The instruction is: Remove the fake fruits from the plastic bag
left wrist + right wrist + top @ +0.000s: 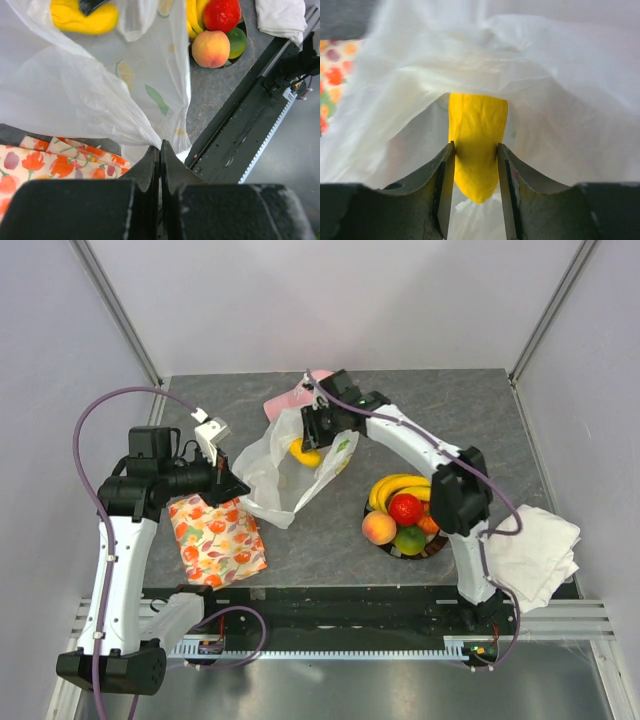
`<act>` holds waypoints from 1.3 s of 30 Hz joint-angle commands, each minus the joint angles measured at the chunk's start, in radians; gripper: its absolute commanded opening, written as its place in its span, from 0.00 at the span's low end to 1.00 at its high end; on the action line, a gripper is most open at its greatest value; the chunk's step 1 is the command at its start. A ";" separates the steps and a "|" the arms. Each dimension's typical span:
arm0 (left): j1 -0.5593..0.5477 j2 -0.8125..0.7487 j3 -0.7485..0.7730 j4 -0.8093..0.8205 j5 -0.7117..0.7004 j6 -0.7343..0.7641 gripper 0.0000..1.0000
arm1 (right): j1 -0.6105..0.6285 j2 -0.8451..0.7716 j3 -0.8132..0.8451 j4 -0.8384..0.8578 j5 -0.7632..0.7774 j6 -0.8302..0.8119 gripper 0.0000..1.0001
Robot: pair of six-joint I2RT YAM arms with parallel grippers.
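Observation:
The white plastic bag [285,475] lies crumpled mid-table, its mouth facing right. My left gripper [240,488] is shut on the bag's near-left edge; in the left wrist view the film [75,95] runs down to the closed tips [160,150]. My right gripper [312,435] reaches into the bag mouth. In the right wrist view both fingers press the sides of a yellow fruit [477,135] inside the bag [545,100]. That yellow fruit [303,454] shows through the opening. Bananas [395,488], a red fruit [405,508], a peach [378,528] and a lime [409,539] sit on a dark plate [432,552].
An orange-flowered cloth [216,538] lies under the left arm. A folded white cloth [535,552] sits at the right edge. A pink cap [290,400] lies behind the bag. A black rail [330,605] runs along the near table edge.

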 commanded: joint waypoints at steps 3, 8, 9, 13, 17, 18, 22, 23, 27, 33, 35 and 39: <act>-0.005 0.036 0.004 0.134 -0.023 -0.021 0.02 | -0.002 -0.263 -0.101 -0.072 -0.262 -0.141 0.32; -0.005 0.073 0.000 0.183 -0.027 -0.027 0.02 | -0.009 -0.479 -0.216 -0.095 -0.290 -0.239 0.22; -0.005 0.078 0.001 0.189 -0.029 -0.032 0.02 | -0.014 -0.531 -0.257 -0.100 -0.302 -0.245 0.21; -0.005 0.096 0.006 0.208 -0.023 -0.041 0.02 | -0.026 -0.655 -0.354 -0.145 -0.277 -0.333 0.16; -0.006 0.098 -0.003 0.203 -0.004 -0.046 0.02 | -0.023 -0.709 -0.425 -0.126 -0.274 -0.368 0.33; -0.008 0.099 -0.005 0.199 0.009 -0.041 0.02 | -0.019 -0.691 -0.407 -0.124 -0.280 -0.374 0.35; -0.017 0.087 -0.037 0.165 0.032 -0.032 0.02 | 0.004 -0.573 -0.269 -0.133 -0.296 -0.410 0.40; -0.018 0.082 -0.046 0.160 0.034 -0.033 0.01 | 0.007 -0.542 -0.235 -0.133 -0.294 -0.413 0.40; -0.018 0.047 -0.071 0.145 -0.018 -0.032 0.02 | 0.035 -0.339 -0.076 -0.142 -0.238 -0.388 0.40; -0.018 0.026 -0.074 0.120 -0.300 0.043 0.02 | 0.035 -0.143 -0.035 -0.104 -0.204 -0.195 0.41; -0.018 0.038 -0.057 0.114 -0.334 0.043 0.02 | 0.041 -0.093 -0.014 -0.095 -0.193 -0.154 0.47; -0.018 0.046 -0.059 0.110 -0.337 0.031 0.02 | 0.079 -0.010 0.038 -0.078 -0.158 -0.121 0.66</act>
